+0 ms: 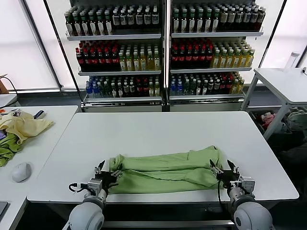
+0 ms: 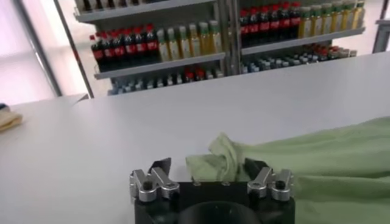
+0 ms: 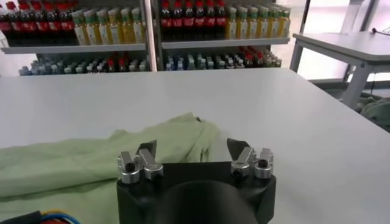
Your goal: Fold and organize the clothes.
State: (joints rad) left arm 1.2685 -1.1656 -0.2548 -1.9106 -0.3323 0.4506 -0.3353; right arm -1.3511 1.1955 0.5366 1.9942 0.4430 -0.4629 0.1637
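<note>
The light green shirt (image 1: 165, 172) lies folded into a long band along the front of the white table (image 1: 158, 129). Its collar, buttons and printed graphic are hidden. My left gripper (image 1: 106, 171) is open at the shirt's left end; in the left wrist view the bunched end of the shirt (image 2: 222, 159) lies between the spread jaws of the left gripper (image 2: 208, 170). My right gripper (image 1: 224, 168) is open at the shirt's right end; in the right wrist view the shirt's corner (image 3: 177, 137) sits just ahead of the right gripper (image 3: 192, 149). Neither holds cloth.
A side table at the left carries a pale yellow garment (image 1: 24, 125), a darker green cloth (image 1: 7, 149) and a white mouse (image 1: 21, 171). Shelves of bottles (image 1: 163, 48) stand behind. Another white table (image 1: 283, 81) stands at the back right.
</note>
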